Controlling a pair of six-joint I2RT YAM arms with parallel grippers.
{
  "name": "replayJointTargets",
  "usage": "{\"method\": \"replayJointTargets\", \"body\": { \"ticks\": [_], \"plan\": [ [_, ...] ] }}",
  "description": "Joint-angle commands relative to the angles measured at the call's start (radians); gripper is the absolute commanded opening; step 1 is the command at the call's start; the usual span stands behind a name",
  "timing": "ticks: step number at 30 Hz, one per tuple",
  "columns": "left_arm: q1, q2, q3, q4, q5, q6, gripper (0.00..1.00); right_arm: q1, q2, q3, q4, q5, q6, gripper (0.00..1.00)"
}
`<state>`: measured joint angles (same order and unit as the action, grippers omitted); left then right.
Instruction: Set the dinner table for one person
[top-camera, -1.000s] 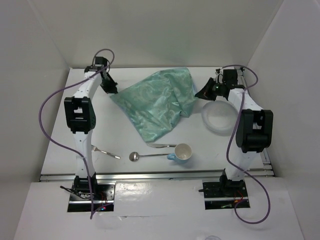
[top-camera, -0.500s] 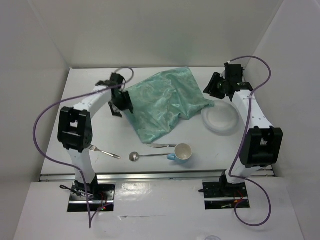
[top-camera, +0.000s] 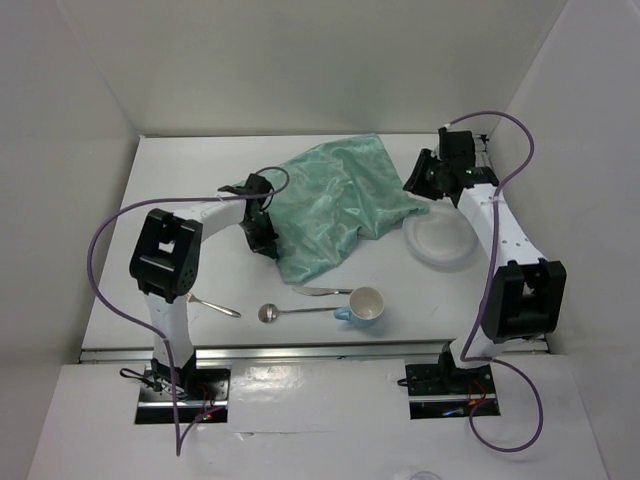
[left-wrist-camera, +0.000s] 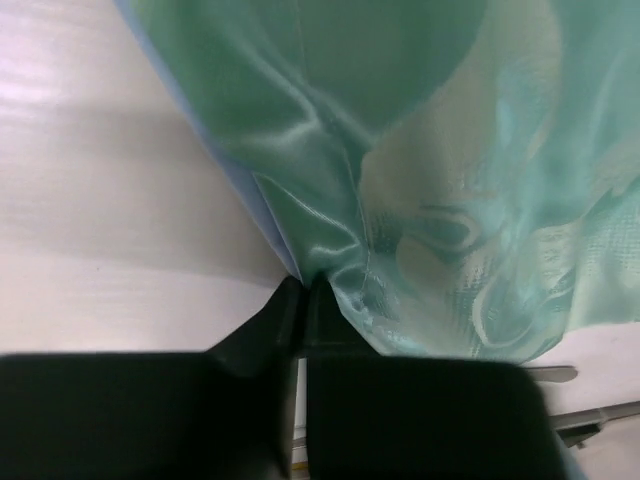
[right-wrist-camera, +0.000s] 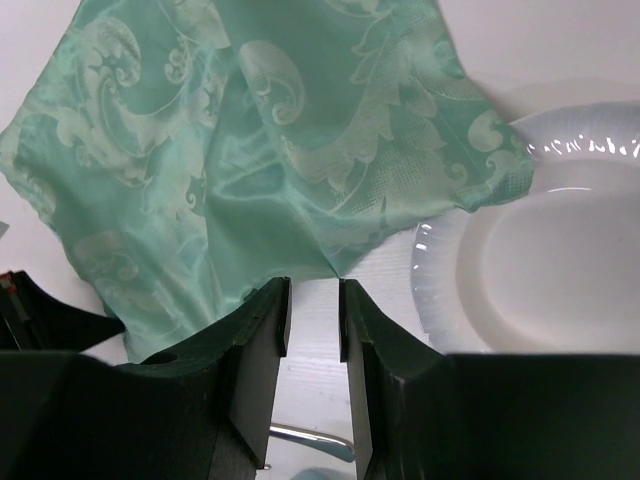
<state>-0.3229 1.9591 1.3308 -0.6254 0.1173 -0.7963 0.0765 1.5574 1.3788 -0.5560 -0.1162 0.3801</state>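
Note:
The white dinner table (top-camera: 170, 190) carries a rumpled teal patterned placemat (top-camera: 335, 200) in its middle. My left gripper (top-camera: 268, 246) is at the cloth's left edge. In the left wrist view its fingers (left-wrist-camera: 302, 287) are shut on a fold of the placemat (left-wrist-camera: 450, 150). My right gripper (top-camera: 411, 187) hovers at the cloth's right corner. Seen from the right wrist it (right-wrist-camera: 314, 285) is open, with the placemat's (right-wrist-camera: 250, 120) edge just past the fingertips. A white plate (top-camera: 440, 238) lies to the right, the cloth's corner overlapping its rim (right-wrist-camera: 470, 170).
Near the front edge stand a cup (top-camera: 365, 304) with a blue handle, a spoon (top-camera: 298, 311) left of it and a knife (top-camera: 325, 291) just behind. A fork (top-camera: 212, 305) lies by the left arm. White walls close in the back and sides.
My left gripper has swung from the back left corner toward the middle and nearer, carrying the cloth's left edge with it. The cloth's right corner now drapes onto the plate's rim.

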Motion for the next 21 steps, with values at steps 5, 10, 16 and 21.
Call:
{"method": "replayJointTargets", "body": {
  "ticks": [5,10,16,21],
  "plan": [
    [0.125,0.061,0.166,-0.086,-0.148,0.002,0.0,0.006,-0.08,-0.027,-0.018,-0.025,-0.033,0.36],
    [0.266,0.085,0.367,-0.19,-0.212,0.106,0.0,0.031,-0.08,-0.083,-0.027,-0.092,-0.046,0.36],
    [0.39,0.169,0.689,-0.367,-0.234,0.19,0.39,0.091,-0.1,-0.216,0.023,-0.148,0.006,0.36],
    [0.378,-0.043,0.403,-0.263,-0.15,0.201,0.83,0.1,-0.1,-0.291,0.096,-0.212,0.083,0.39]
  ]
}}
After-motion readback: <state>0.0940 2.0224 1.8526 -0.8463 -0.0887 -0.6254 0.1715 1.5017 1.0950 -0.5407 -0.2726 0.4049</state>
